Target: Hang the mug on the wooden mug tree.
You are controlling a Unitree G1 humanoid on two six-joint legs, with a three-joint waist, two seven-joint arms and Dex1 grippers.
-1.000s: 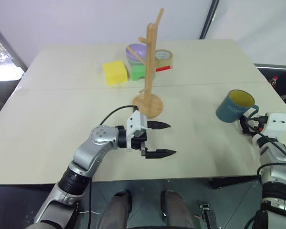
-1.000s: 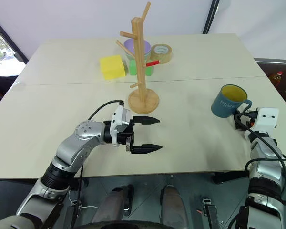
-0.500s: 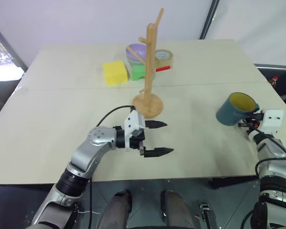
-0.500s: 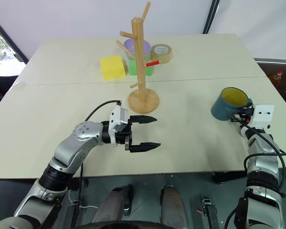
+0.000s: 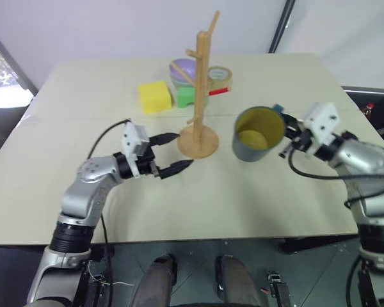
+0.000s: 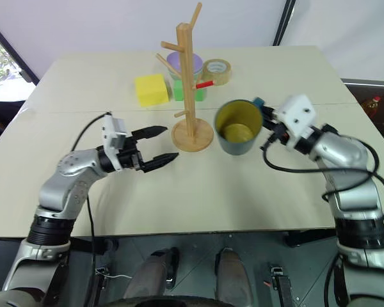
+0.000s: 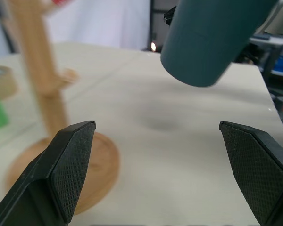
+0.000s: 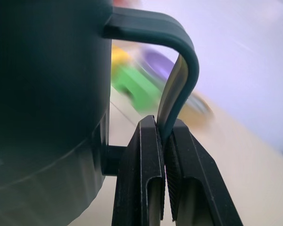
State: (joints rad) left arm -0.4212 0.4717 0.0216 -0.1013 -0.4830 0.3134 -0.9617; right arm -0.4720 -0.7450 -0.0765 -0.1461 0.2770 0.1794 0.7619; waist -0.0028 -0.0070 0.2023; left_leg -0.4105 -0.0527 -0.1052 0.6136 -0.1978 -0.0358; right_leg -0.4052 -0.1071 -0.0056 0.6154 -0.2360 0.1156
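Above the pale table (image 5: 256, 192), the right gripper (image 8: 164, 141), pinching the mug (image 5: 258, 133) by its handle, has carried it from the table's right edge to beside the wooden mug tree (image 5: 200, 96), seemingly ready for hanging, while the spread left gripper (image 5: 173, 153) has shifted left and slightly forward.

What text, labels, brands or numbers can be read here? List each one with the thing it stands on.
None can be read.
The mug, held tipped by its handle in the right gripper: its open mouth faces the head camera, and the dark side seen from the left wrist shows no lettering.
The tape roll behind the wooden mug tree: no print visible.
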